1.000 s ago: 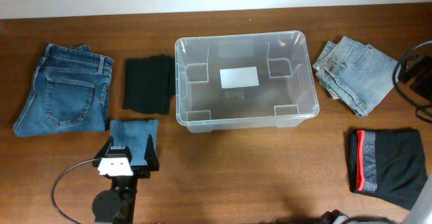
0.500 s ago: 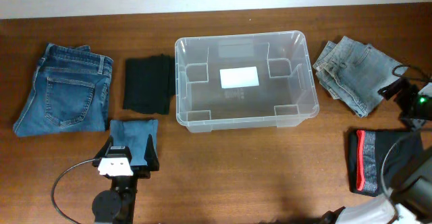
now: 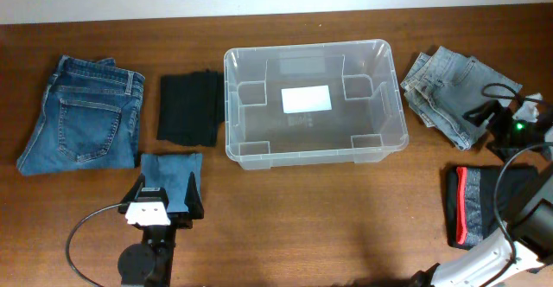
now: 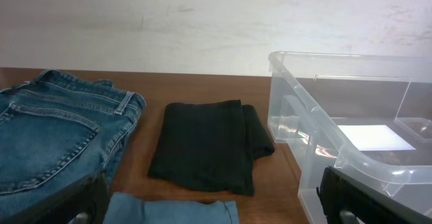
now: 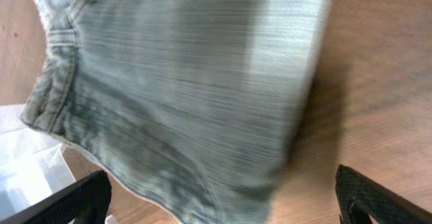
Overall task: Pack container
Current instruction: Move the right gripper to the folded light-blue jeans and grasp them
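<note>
The container is a clear tub at the table's middle, and its white label shows on the base. Its near-left corner appears in the left wrist view as the container. My left gripper stands open high above a small folded blue cloth, which lies below the jaws as the blue cloth. My right gripper is open at the near-right edge of folded light jeans. The light jeans fill the right wrist view, with the right gripper low over their edge.
Dark blue jeans lie at the far left. A folded black cloth sits between them and the tub. A black garment with a red stripe lies at the front right, under the right arm.
The right arm has come in from the right edge and swung left to the light jeans. The left arm and all the clothes have stayed put.
</note>
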Action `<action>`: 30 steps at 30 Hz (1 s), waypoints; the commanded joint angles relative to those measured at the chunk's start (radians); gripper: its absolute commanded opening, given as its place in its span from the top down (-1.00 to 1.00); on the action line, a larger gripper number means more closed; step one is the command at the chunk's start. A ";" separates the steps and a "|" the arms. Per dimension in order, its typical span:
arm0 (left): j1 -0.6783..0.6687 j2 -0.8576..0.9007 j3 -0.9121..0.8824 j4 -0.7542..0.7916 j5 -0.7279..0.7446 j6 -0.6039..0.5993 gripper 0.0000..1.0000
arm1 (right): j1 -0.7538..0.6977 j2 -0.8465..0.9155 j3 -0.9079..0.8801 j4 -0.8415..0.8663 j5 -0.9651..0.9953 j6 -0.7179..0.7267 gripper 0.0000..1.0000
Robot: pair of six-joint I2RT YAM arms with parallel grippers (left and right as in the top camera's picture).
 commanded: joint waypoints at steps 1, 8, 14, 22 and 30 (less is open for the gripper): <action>0.005 -0.008 -0.002 -0.004 0.004 0.016 -0.99 | 0.059 0.016 0.010 0.013 0.073 -0.002 -0.97; 0.005 -0.008 -0.002 -0.004 0.004 0.016 -0.99 | 0.135 0.016 0.010 0.040 0.243 0.100 -0.97; 0.005 -0.008 -0.002 -0.004 0.004 0.016 -0.99 | 0.139 0.016 0.009 0.050 0.243 0.198 -0.97; 0.005 -0.008 -0.002 -0.004 0.004 0.016 -0.99 | 0.142 0.032 0.008 0.048 0.243 0.218 -0.97; 0.005 -0.008 -0.002 -0.004 0.004 0.016 -0.99 | 0.142 0.107 0.008 0.048 0.234 0.249 -0.97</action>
